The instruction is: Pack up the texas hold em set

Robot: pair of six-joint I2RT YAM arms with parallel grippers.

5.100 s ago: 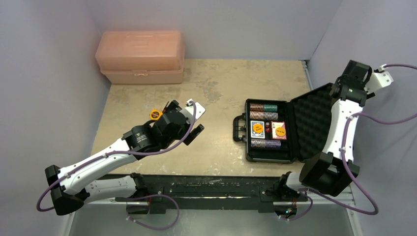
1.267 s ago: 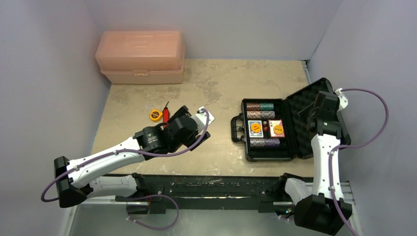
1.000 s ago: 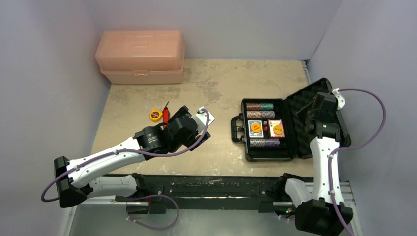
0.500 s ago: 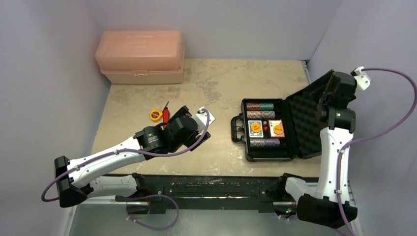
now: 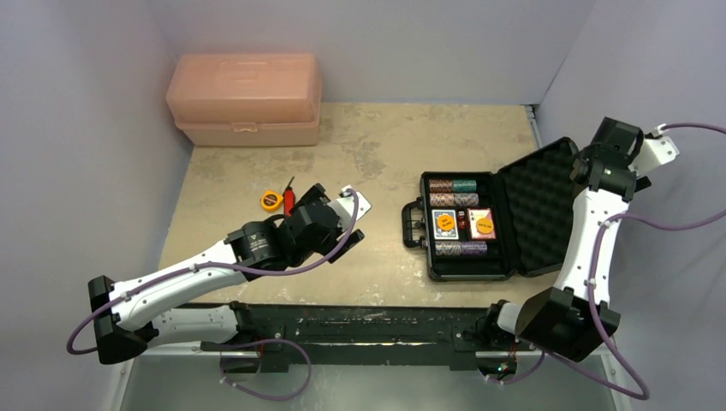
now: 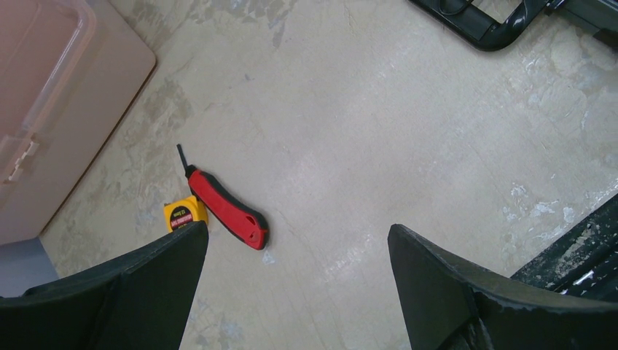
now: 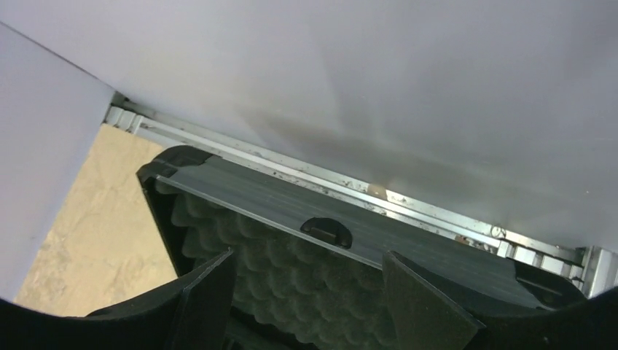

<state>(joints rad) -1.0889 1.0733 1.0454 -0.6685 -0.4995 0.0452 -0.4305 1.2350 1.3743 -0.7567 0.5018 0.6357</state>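
Chips (image 5: 454, 186), card decks (image 5: 476, 214) and orange discs (image 5: 444, 222) are sitting in the black case (image 5: 471, 276) at the bench's (image 5: 385, 145) right, lid (image 5: 535, 214) gaping open. The right end effector (image 7: 306, 277), by the lid's rim, and the left end effector (image 6: 299, 240) are hanging spread, empty; closing is seemingly remaining

Left arm (image 5: 171, 276) raised, stretched inward — jaws wide, empty; right arm (image 5: 589, 235) reared high, jaws apart.

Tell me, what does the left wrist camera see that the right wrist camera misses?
Only the left wrist view shows the red utility knife, yellow tape measure and peach toolbox. Only the right wrist view shows the case's foam-lined lid and its latch. Both show the table and that arm's own open pincer: left pincer, right pincer.
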